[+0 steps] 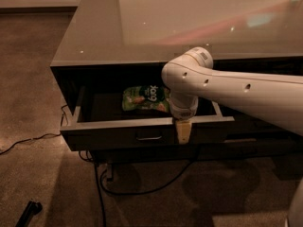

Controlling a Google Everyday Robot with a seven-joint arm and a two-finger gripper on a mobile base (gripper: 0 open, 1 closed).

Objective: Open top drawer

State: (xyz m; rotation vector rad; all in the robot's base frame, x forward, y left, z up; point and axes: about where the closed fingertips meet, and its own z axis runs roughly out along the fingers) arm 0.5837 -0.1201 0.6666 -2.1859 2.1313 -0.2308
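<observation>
One top drawer (110,136), pulled out toward the camera, runs left-right; hand (182,132) hangs at its front, grip state untellable.

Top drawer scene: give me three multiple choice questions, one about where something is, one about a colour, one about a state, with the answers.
1. Where is the green snack bag?
A. On the tabletop. B. Inside the top drawer. C. On the carpet.
2. What colour is the top drawer's front?
A. White. B. Dark brown-black. C. Red.
3. How does the top drawer stand?
A. Pulled out. B. Fully shut. C. Taken out and lying on the carpet.

Answers:
1 B, the bag lies inside the drawer, behind its front panel.
2 B, the front is dark around a small metal handle.
3 A, the inside is open to view, and the gripper hangs at the front edge, just right of the handle.
</observation>
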